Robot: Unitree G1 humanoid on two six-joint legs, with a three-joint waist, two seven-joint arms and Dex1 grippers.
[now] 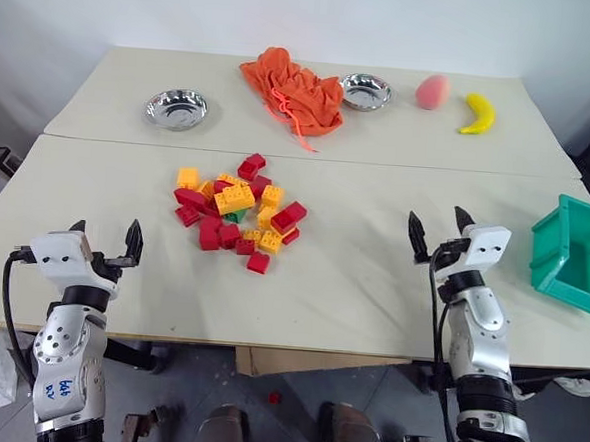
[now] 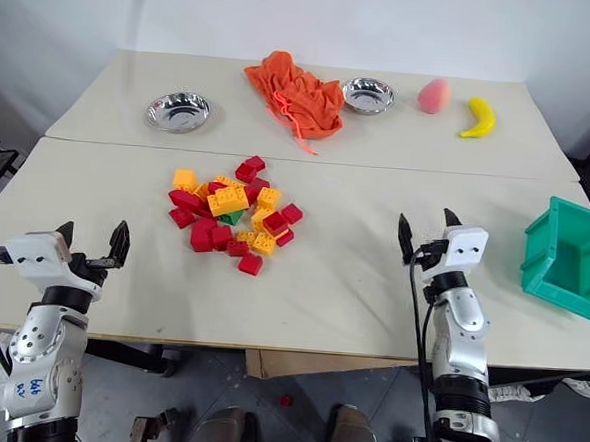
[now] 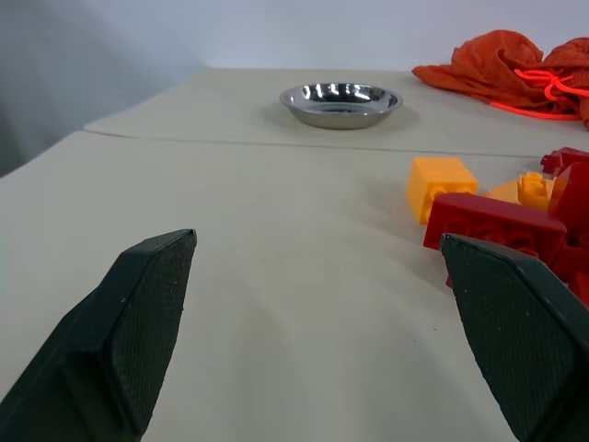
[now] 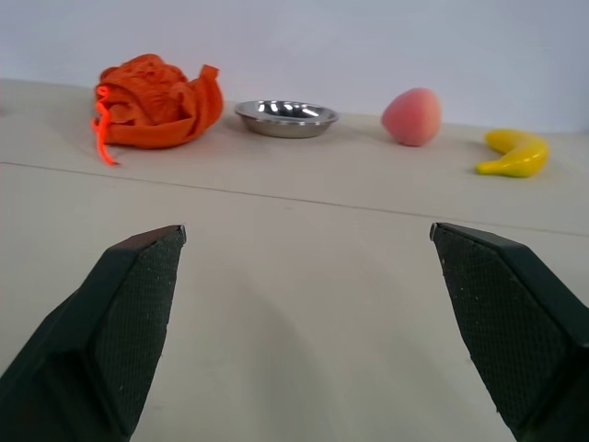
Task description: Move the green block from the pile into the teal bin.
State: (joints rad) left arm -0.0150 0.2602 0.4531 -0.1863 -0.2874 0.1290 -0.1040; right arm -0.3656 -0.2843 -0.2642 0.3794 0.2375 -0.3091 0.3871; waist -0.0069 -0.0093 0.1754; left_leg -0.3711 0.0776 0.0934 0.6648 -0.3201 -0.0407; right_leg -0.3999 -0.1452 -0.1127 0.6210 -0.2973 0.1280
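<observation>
The pile (image 1: 234,199) of red and yellow-orange bricks lies in the middle of the near table. The green block (image 1: 233,216) sits low inside it, mostly hemmed in by yellow and red bricks. At the table's right edge stands the teal bin (image 1: 547,251), open-topped. My left gripper (image 1: 106,235) is open over the table's front left edge, well left of the pile, with nothing between its fingers. My right gripper (image 1: 437,220) is open too, empty, between the pile and the bin. In the left wrist view the pile's bricks (image 3: 497,221) lie just beyond one finger.
On the far table stand two steel bowls (image 1: 177,109) (image 1: 366,91), a crumpled orange cloth (image 1: 295,91), a peach (image 1: 432,91) and a banana (image 1: 479,114). A seam (image 1: 379,161) separates the two tables. One red brick (image 1: 274,397) lies on the floor under the front edge.
</observation>
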